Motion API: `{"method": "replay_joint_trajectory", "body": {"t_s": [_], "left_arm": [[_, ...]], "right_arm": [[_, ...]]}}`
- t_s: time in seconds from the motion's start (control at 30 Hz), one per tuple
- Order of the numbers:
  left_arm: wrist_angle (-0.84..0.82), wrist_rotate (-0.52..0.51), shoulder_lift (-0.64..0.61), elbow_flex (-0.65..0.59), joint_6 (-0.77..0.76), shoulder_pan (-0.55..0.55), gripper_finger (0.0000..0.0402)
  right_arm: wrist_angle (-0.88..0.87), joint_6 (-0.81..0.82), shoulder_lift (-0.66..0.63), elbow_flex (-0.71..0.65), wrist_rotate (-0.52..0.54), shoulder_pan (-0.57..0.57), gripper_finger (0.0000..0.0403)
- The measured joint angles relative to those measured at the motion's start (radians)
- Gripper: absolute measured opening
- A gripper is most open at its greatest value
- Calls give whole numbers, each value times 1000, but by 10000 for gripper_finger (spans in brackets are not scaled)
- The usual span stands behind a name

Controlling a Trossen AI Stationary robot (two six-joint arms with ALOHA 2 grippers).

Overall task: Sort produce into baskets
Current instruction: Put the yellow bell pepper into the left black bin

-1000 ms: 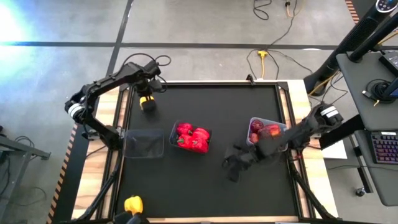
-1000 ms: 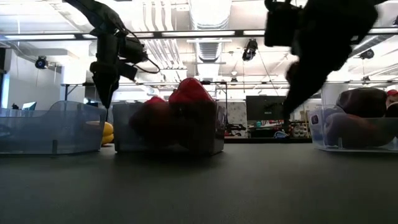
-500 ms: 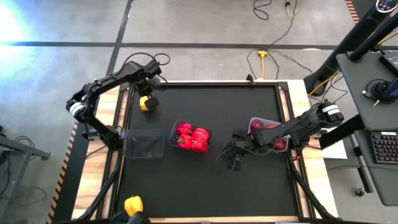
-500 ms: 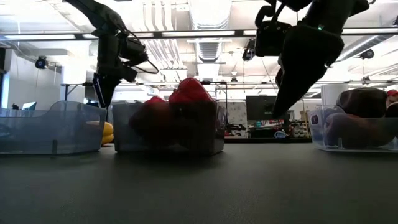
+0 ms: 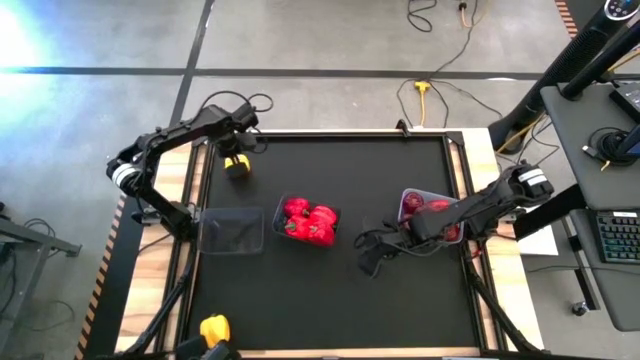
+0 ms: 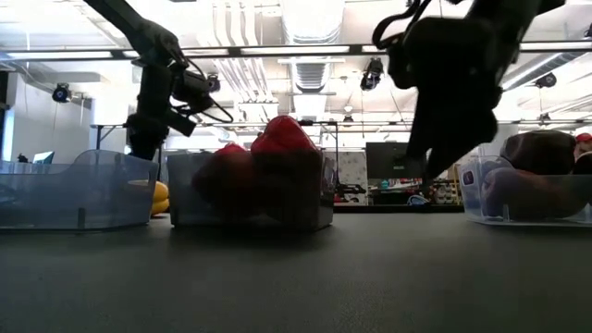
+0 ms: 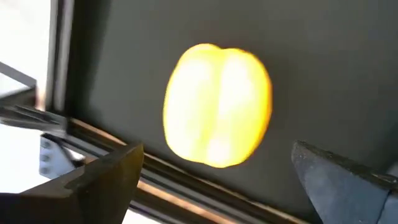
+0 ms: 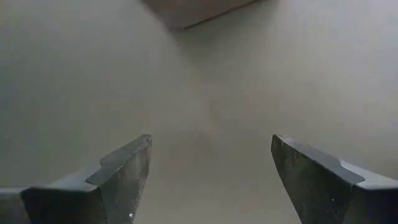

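— Pincer first: how do yours stand?

— My left gripper (image 5: 237,158) is spread wide over a yellow pepper (image 5: 236,165) by the table's (image 5: 330,310) far-left corner, one finger on each side and nothing held yet. My right gripper (image 5: 368,257) hangs open and empty over bare table between the middle and right tubs.

— How far along is the sorting?

— Left tub (image 5: 231,231) looks empty. Middle tub (image 5: 306,222) holds the red peppers (image 5: 308,221). Right tub (image 5: 428,213) holds dark apples (image 5: 413,204). I judge the yellows remain: this one and another pepper (image 5: 214,328) at the near-left edge.

— Anything unclear?

— My right arm covers much of the right tub, so I cannot count its fruit or find the orange-red one.
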Motion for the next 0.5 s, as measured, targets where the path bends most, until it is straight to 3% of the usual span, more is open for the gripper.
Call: {"method": "replay_joint_trajectory", "body": {"t_s": [0.17,0.33,0.5], "left_arm": [[18,-88,4,-5,79,0,391],[24,51,10,-13,173,10,391],[41,58,81,-22,178,15,391]], "right_arm": [[0,62,0,0,8,77,320],[0,72,1,0,8,127,320],[0,87,1,0,8,141,320]]}}
